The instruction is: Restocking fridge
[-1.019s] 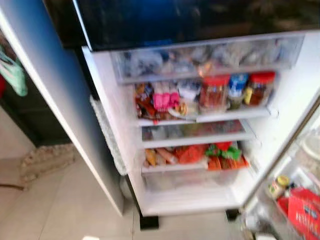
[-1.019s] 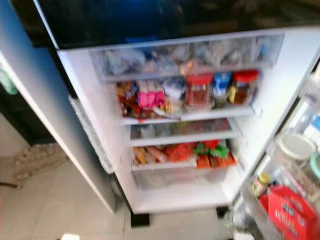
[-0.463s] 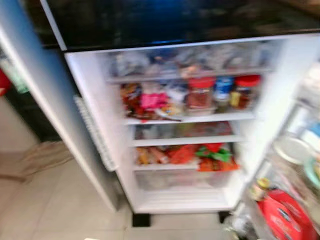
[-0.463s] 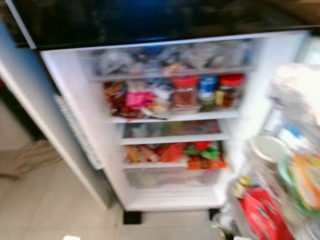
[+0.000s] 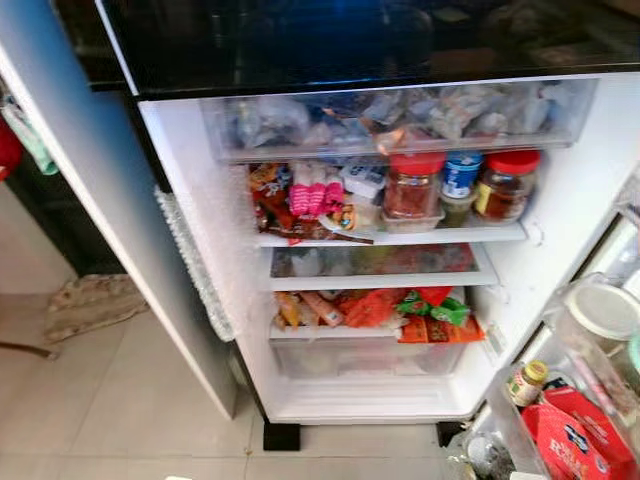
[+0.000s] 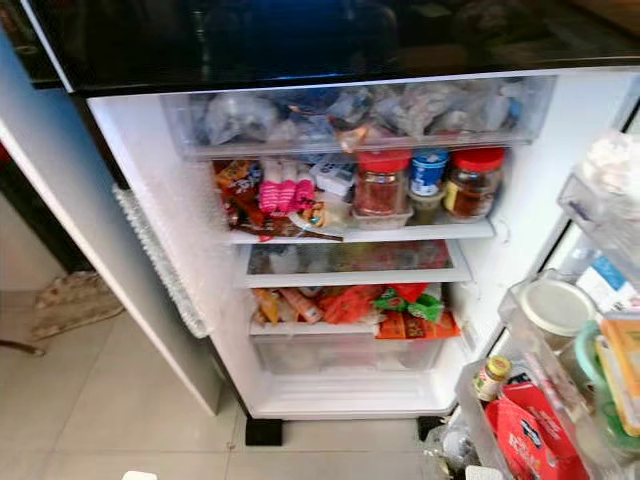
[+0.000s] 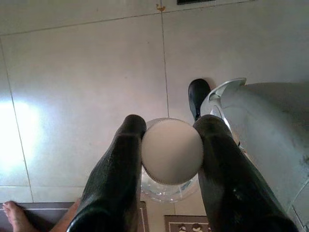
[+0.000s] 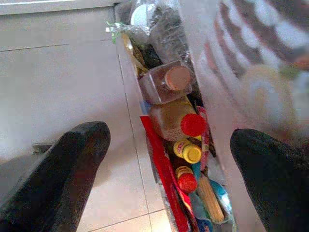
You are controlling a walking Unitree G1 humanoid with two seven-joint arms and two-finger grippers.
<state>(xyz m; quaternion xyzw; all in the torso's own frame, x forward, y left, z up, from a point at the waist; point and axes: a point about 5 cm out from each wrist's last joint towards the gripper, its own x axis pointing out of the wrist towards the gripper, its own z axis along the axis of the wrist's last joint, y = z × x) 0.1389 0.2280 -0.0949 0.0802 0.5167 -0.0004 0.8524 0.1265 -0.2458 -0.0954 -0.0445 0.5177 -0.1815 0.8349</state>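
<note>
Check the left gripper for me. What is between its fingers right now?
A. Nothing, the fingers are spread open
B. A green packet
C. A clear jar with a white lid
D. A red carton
C. In the left wrist view the left gripper has its two black fingers closed on either side of a clear jar with a white lid, held above the tiled floor.

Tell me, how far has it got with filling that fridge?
So far: the white fridge stands open, its shelves already crowded with red-lidded jars and orange packets. In hand: the left gripper is shut on a clear jar with a round white lid, held low over the tiled floor. The right gripper is open beside the door rack's bottles. Left: shelving that jar.
</note>
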